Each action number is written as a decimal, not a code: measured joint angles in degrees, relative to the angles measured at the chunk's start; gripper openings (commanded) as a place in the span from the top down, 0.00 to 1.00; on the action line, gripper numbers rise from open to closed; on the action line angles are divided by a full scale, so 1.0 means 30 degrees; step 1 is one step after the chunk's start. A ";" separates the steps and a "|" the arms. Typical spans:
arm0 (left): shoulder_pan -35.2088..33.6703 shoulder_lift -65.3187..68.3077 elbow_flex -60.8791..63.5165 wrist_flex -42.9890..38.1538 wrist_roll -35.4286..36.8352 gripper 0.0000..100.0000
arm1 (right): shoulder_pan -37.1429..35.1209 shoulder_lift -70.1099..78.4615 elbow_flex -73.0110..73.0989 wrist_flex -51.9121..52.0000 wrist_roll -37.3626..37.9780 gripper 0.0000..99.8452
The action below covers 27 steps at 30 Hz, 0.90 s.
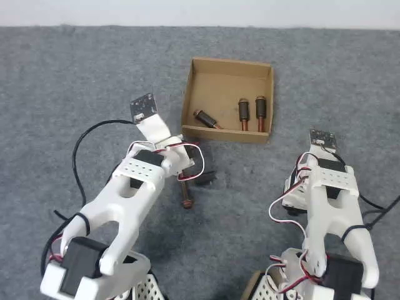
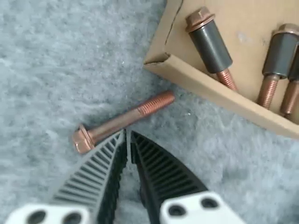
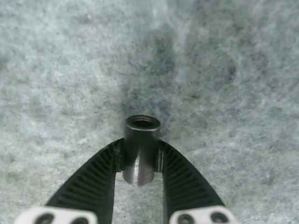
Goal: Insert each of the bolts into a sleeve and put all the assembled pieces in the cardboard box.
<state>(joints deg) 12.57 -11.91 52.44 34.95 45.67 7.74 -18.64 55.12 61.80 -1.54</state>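
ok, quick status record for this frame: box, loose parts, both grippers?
container: cardboard box on the carpet, three bolt-and-sleeve pieces lying inside
loose: two bare bolts flat on the carpet, one just outside the box, and a dark sleeve
left: left gripper shut, empty, tips right by the bolt nearer the box
right: right gripper shut on a dark sleeve, gripped by its sides
remaining: both bolts not yet in a sleeve or boxed

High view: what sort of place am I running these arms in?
Probably a lab or hobby test bench, not a factory line: a table covered in grey felt, a plain cardboard box of sleeved bolts, two loose bolts.
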 measured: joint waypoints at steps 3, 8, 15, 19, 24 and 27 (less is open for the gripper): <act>0.0000 0.0000 0.0000 0.0147 0.0029 0.99 | 0.0000 0.0000 0.0000 0.0000 0.0000 0.99; 0.0000 0.0938 -0.0322 0.0557 0.0059 0.99 | -0.0029 0.0000 0.0000 0.0000 0.0000 0.99; -0.0088 0.4982 -0.3546 0.2960 0.0059 0.99 | -0.0088 0.0000 0.0000 0.0000 0.0000 0.99; -0.0557 0.5480 -0.4015 0.3370 0.0059 0.99 | -0.0088 0.0000 0.0000 0.0000 0.0000 0.99; -0.2256 0.5568 -0.4337 0.3311 0.0088 0.99 | -0.0088 0.0000 0.0000 0.0000 0.0000 0.99; -0.3136 0.5568 -0.4454 0.2608 0.0059 0.99 | -0.0088 0.0000 0.0059 0.0000 0.0000 0.99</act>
<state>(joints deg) 3.16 4.79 39.08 42.77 45.85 7.47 -18.64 55.30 61.80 -1.54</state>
